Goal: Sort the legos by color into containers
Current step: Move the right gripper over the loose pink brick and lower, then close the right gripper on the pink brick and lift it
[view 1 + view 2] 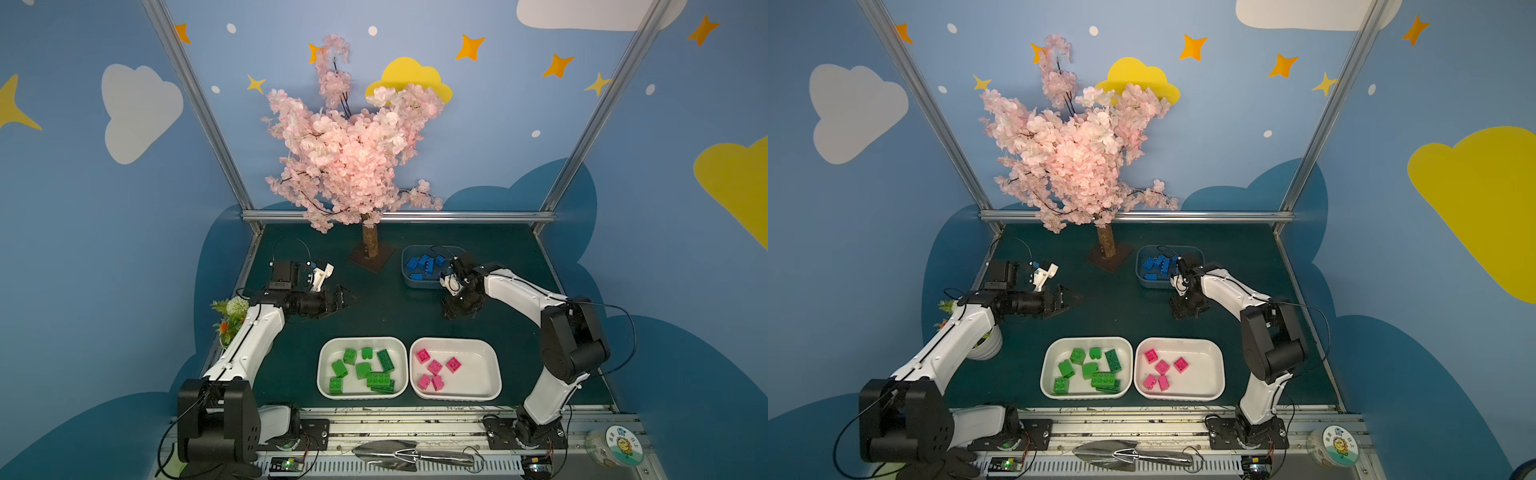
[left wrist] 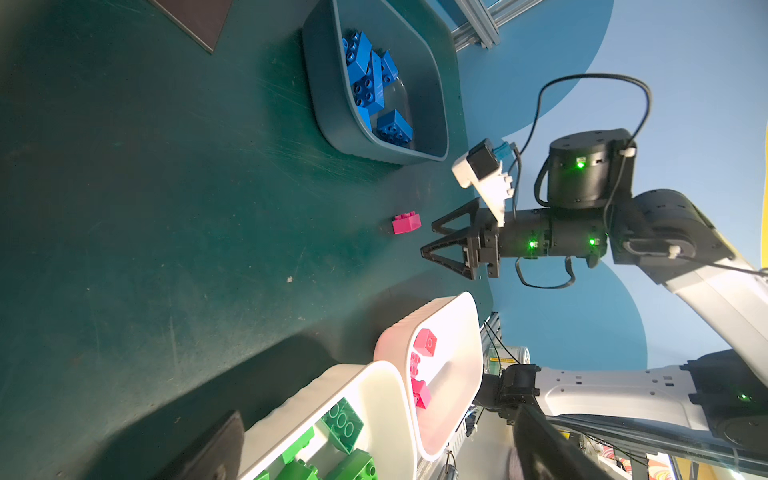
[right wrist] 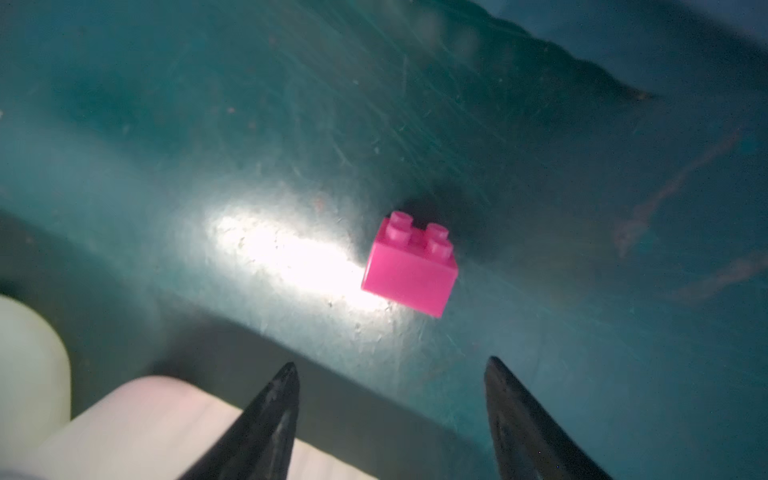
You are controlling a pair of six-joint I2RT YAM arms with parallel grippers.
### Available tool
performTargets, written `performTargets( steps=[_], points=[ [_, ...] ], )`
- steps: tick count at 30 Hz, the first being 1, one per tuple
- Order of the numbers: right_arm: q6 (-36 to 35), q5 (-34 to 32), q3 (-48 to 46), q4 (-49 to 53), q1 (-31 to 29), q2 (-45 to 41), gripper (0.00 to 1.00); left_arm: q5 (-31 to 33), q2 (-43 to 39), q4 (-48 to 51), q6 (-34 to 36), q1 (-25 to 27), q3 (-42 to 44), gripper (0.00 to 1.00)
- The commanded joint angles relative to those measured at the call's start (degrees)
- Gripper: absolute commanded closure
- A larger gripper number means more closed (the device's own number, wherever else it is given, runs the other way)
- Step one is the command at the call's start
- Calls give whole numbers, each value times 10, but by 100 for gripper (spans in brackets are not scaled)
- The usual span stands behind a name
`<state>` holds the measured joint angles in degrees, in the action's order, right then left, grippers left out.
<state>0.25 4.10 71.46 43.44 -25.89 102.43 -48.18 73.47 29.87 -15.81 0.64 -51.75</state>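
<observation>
1. Pink lego (image 3: 409, 266): on its side on the green table (image 1: 395, 316), outside every container.
2. Right gripper (image 3: 391, 362): right of centre in both top views; jaws apart, empty, tips just short of the pink lego.
3. Left gripper (image 1: 344, 298): left of centre; jaws wide, empty.
4. Lower centre: green legos (image 1: 363, 369) in the left white tray (image 1: 361, 339), pink legos (image 1: 434, 366) in the right white tray (image 1: 473, 374).
5. Blue legos (image 1: 424, 262): in the tub (image 1: 419, 284), above the right gripper.

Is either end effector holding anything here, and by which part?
Nothing is held. The right end effector stands open, the pink brick lying free on the mat ahead of it; the left end effector is open and empty.
</observation>
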Motion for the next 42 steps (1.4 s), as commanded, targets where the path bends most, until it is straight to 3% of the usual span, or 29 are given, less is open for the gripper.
performTargets(
  steps=[1,6,10,14,20,23,31,42],
  points=[
    [34,9,22,-20,-1,21,30,-10,9,6,7,-3,-13,1],
    [61,9,21,-47,-7,37,33,-10,9,7,9,-3,-14,0],
    [34,-9,41,-36,-13,42,34,-10,10,9,12,-2,-11,1],
    [-73,-67,45,-18,-29,32,35,-10,7,0,9,-3,-2,1],
    [-282,-5,16,-19,-29,8,37,-13,6,-13,4,-2,13,1],
    [-361,-17,22,-10,-26,19,38,-15,5,-14,4,-2,16,1],
    [-481,6,73,36,-3,79,39,-10,-5,-2,15,-2,21,1],
    [-484,21,56,4,-6,94,61,-12,2,1,19,-3,18,1]
  ],
)
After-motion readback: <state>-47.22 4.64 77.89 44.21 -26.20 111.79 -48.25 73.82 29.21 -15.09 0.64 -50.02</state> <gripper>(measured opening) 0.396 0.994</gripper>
